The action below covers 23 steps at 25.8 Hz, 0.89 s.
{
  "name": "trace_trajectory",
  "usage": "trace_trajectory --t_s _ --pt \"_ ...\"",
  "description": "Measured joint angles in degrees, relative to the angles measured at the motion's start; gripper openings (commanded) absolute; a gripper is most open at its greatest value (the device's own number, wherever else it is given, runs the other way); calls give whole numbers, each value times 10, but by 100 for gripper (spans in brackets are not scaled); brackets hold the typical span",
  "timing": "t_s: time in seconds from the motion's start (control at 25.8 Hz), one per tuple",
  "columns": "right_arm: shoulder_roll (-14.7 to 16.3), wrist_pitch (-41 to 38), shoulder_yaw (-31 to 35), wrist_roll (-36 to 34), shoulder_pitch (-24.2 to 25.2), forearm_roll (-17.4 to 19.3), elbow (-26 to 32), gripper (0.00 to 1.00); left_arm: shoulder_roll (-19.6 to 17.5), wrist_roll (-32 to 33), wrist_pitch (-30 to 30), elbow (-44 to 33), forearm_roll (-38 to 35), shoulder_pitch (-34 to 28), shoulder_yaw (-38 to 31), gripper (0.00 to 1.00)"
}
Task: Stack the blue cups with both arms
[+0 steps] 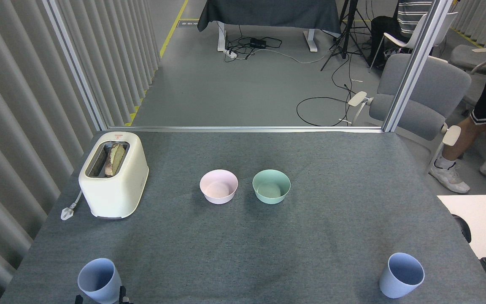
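So, two pale blue tapered plastic cups, both upright with open mouths up, sitting on the grey felt-covered table. The left blue cup is down at about 7 o'clock from the table's middle, right by the near edge. The right blue cup is over at about 5 o'clock, also near the front edge, so the two are well apart with a wide stretch of bare felt between them.

My left gripper is only just poking into view at the bottom edge: a couple of black fingertips, one on each side of the left cup's base. They look like they straddle it, but so little shows that I can't tell if they're touching the cup, or how wide the gripper is spread. My right gripper isn't visible at all.

Other stuff: a pink round plastic bowl and a mint-green round plastic bowl sit side by side near the centre, close but apart. A cream-coloured two-slot toaster with a slice of bread in it is at about 10 o'clock, its white plug lying beside it. A person's legs are past the table at 2 o'clock.
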State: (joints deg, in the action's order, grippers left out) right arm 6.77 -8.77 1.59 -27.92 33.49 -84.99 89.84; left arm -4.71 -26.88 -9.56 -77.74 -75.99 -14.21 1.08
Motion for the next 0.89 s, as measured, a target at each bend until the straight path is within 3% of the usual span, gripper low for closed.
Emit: trace_trajectory --t_s 0.7,0.74,0.81,0.89 --pt "0 0 -2 0 1 -2 -1 100 -5 0 -4 50 6 52 -1 100" --pt "0 0 -2 0 1 -2 -1 100 -5 0 -4 54 7 55 -1 99" --pt "0 0 -2 0 1 -2 -1 100 -6 0 -3 58 7 59 -1 85" --pt "0 0 -3 0 1 -3 -1 100 -6 0 -1 60 7 59 -1 77"
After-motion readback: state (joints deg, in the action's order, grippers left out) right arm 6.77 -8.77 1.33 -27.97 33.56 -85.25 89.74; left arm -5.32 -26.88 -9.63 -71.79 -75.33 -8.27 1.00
